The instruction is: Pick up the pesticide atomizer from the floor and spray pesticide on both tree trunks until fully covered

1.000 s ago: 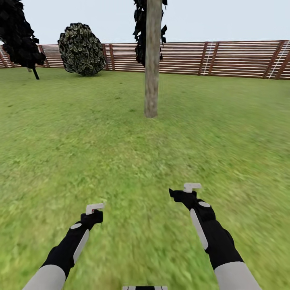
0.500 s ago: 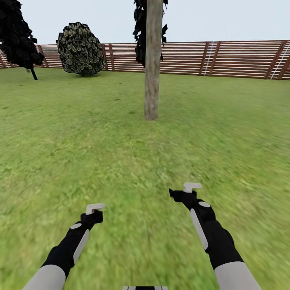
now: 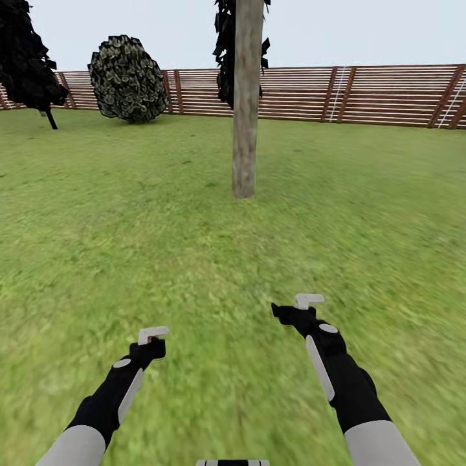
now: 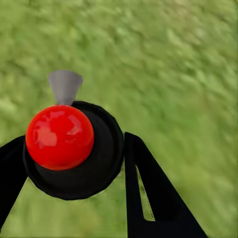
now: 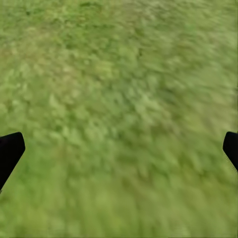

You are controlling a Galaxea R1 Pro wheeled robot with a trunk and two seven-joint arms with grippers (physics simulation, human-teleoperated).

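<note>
A thick, pale grey-brown tree trunk (image 3: pixel 244 123) stands on the lawn straight ahead, its base well beyond both arms. My left gripper (image 3: pixel 151 342) is low over the grass and shut on the pesticide atomizer (image 3: pixel 153 332). The left wrist view shows the atomizer (image 4: pixel 99 166) as a round black body with a red ball and a grey nozzle, held between the black fingers (image 4: pixel 144 183). My right gripper (image 3: pixel 308 301) hovers over bare grass. In the right wrist view its fingers (image 5: pixel 10 151) stand wide apart with nothing between them. No white specks show on the trunk.
A brown slatted fence (image 3: pixel 362 94) runs across the back of the lawn. A round, leafy shrub (image 3: pixel 127 79) and a dark tree (image 3: pixel 26 58) stand at the far left near it. Dark foliage (image 3: pixel 225 52) hangs behind the trunk. Open grass (image 3: pixel 233 259) lies between me and the trunk.
The whole view has shifted: the trunk's base sits lower and slightly larger in the picture, so the camera has come nearer. Both arms hold the same pose.
</note>
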